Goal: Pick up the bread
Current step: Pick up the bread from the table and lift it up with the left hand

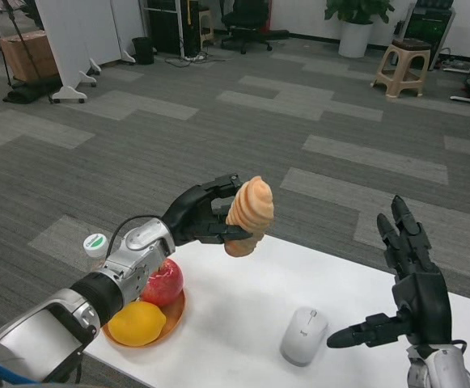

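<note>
The bread is an orange-brown ridged croissant, held upright in the air above the far edge of the white table. My left hand grips it from the left, one finger near its top and others across its lower part. My right hand hovers over the table's right side, fingers spread with nothing in them.
An orange plate at the table's left edge holds a red apple and a yellow lemon. A white computer mouse lies near the table's front middle. A bottle with a green-and-white cap stands left of the plate.
</note>
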Tool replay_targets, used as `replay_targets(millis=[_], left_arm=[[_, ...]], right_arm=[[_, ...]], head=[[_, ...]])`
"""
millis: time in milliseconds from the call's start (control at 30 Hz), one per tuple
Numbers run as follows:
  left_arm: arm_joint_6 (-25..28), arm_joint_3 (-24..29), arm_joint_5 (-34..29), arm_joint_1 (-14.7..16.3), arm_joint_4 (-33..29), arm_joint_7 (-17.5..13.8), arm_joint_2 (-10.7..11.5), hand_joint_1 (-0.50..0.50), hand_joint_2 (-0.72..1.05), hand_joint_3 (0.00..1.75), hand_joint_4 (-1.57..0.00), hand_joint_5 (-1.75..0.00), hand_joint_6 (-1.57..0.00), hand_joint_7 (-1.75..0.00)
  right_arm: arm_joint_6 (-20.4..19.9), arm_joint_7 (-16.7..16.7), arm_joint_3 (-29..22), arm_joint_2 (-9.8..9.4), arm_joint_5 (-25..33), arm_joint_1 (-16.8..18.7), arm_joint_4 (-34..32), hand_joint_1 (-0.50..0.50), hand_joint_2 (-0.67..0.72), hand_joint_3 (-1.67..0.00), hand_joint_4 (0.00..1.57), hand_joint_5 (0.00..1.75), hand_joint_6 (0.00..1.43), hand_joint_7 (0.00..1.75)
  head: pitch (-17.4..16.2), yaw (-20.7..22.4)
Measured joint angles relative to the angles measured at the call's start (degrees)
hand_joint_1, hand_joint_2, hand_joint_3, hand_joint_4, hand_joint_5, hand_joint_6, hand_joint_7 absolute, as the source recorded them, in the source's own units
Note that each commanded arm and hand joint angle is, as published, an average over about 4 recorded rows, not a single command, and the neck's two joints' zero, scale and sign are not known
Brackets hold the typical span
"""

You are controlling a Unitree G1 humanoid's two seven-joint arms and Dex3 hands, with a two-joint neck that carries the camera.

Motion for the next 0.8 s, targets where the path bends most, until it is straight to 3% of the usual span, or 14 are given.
replay_targets(millis=[133, 267, 800], left_arm=[[-0.8, -0.1, -3.1, 1.0, -2.0, 0.4, -0.1, -0.12, 1.05, 0.09, -1.20, -1.75, -0.76, -1.68], [-1.6, -0.6, -5.7, 1.5, -4.4, 0.7, -1.2, -0.12, 1.05, 0.11, -1.20, -1.75, -0.79, -1.68], [-2.0, -0.1, -6.6, 3.7, -8.5, 0.8, -1.8, -0.12, 1.05, 0.09, -1.20, -1.75, -0.77, -1.68]], right_arm=[[0.0, 0.0, 0.5, 0.02, 0.0, 0.0, 0.0, -0.33, 0.15, 0.00, 0.00, 0.10, 0.00, 0.00], [0.0, 0.0, 1.0, 0.07, 0.0, 0.0, -0.1, -0.33, 0.12, 0.00, 0.00, 0.10, 0.00, 0.00], [0.0, 0.0, 1.1, -0.01, 0.0, 0.0, -0.5, -0.33, 0.12, 0.00, 0.00, 0.15, 0.00, 0.00]], head=[[0.1, -0.5], [0.1, -0.5], [-0.2, -1.0]])
